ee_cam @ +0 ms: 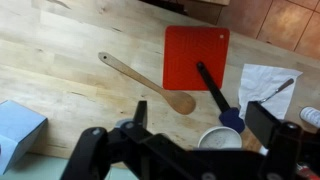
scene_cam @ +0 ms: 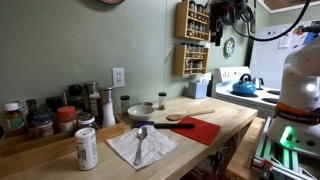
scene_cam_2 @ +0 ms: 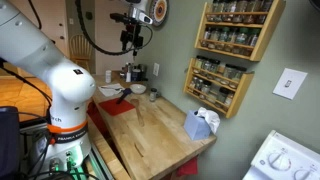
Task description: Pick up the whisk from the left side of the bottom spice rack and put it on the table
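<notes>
The bottom spice rack [scene_cam: 190, 60] is light wood with rows of small jars and hangs under a like rack; it also shows in an exterior view [scene_cam_2: 218, 86]. I cannot make out the whisk in any view. My gripper [scene_cam: 217, 36] hangs high by the upper rack, well above the table [scene_cam: 232, 118], and shows in an exterior view [scene_cam_2: 130, 44] too. In the wrist view the gripper [ee_cam: 203, 120] is open and empty, looking down on the table [ee_cam: 60, 90].
On the table lie a red mat [ee_cam: 196, 55], a wooden spoon [ee_cam: 150, 85], a dark-handled flat utensil [ee_cam: 212, 92], a small bowl [ee_cam: 225, 140] and a napkin with a metal spoon [scene_cam: 140, 145]. A can [scene_cam: 87, 148], jars [scene_cam: 40, 120], a blue box [scene_cam_2: 200, 125] and a stove kettle [scene_cam: 243, 88] stand around.
</notes>
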